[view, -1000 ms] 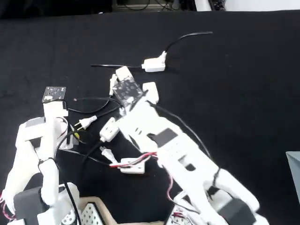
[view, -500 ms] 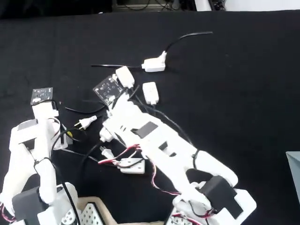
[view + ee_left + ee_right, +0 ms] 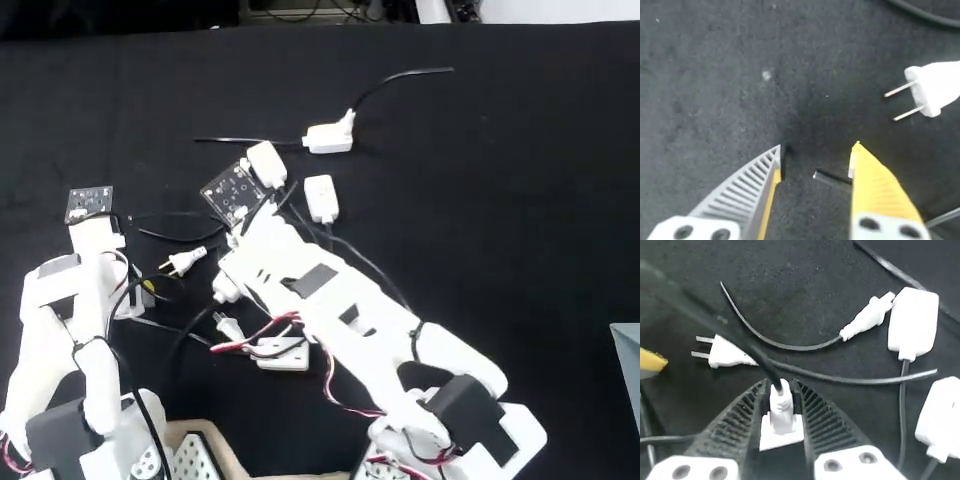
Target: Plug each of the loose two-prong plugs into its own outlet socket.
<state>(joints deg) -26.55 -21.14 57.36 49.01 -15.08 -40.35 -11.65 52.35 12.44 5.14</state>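
White plug (image 3: 780, 410) sits pinched in the right gripper (image 3: 779, 385), held above its socket block (image 3: 790, 434); seating it looks like the step in hand. The left gripper (image 3: 817, 146) gapes over black tabletop (image 3: 715, 60), with a loose two-prong plug (image 3: 932, 92) just beside it, probably next to grab.

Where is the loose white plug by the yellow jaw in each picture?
High view: the loose plug lies on the black cloth between the arms, pins toward the yellow jaw.
Left wrist view: plug just past the yellow jaw, not touching.
Right wrist view: plug ahead of the jaws, beside a black cable.
Shared landmark: the yellow jaw of the left gripper, close to the pins.
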